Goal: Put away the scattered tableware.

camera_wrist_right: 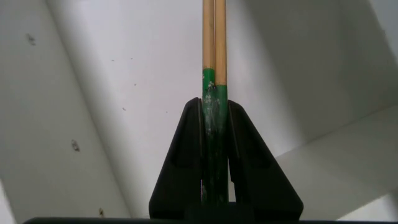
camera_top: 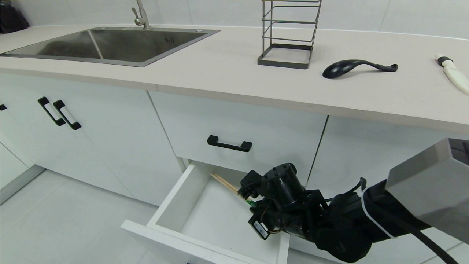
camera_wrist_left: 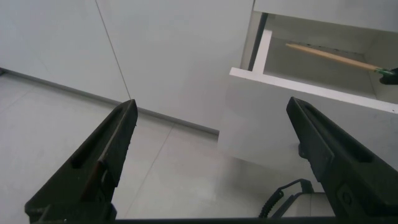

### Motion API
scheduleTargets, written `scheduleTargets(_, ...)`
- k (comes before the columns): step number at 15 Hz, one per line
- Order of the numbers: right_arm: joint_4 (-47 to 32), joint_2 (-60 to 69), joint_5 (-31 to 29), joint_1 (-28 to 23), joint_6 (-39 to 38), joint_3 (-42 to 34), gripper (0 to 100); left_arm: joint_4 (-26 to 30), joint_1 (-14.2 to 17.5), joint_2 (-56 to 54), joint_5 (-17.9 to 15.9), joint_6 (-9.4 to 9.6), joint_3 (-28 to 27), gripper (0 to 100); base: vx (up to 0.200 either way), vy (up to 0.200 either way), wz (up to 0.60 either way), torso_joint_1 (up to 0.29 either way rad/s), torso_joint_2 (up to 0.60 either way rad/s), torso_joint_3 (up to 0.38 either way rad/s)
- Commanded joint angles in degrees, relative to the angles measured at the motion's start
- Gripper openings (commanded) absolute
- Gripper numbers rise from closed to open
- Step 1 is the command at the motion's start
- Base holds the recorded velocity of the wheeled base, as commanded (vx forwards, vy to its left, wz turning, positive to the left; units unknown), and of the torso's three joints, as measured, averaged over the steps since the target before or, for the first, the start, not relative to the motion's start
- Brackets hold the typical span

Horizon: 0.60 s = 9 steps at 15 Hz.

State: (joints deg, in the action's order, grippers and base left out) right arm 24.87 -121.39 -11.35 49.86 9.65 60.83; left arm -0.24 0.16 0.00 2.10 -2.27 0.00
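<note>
My right gripper [camera_top: 246, 198] reaches down into the open white drawer [camera_top: 172, 200] and is shut on a pair of wooden chopsticks [camera_top: 224, 184] with green ends [camera_wrist_right: 212, 106]. The sticks [camera_wrist_right: 214, 37] point toward the drawer's back-left corner. A black ladle [camera_top: 348, 68] and a white-handled knife [camera_top: 452, 73] lie on the countertop at the right. My left gripper [camera_wrist_left: 214, 155] is held open, nearly level, out in front of the drawer, with nothing between its fingers; the chopsticks [camera_wrist_left: 333, 56] show beyond it inside the drawer.
A grey wire rack [camera_top: 289, 36] stands on the counter [camera_top: 220, 69] behind the ladle. A steel sink [camera_top: 110, 44] with a faucet is at the back left. A closed drawer with a black handle [camera_top: 229, 144] sits above the open one. Cabinet doors stand at left.
</note>
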Motion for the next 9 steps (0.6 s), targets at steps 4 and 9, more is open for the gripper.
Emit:
scheduleTargets(4,-0.96,-6.22,-1.22,0.15,-0.87,5.97,0,-0.02,0.02,0.0,0.01,-0.02,0.0,100,0.0,0.0,0.0,0.0,0.0,0.0)
scheduleTargets(9,-2.9,-9.21,-1.48,0.15,-0.95,10.8,0,-0.02,0.02,0.0,-0.08,-0.02,0.0,100,0.0,0.0,0.0,0.0,0.0,0.0)
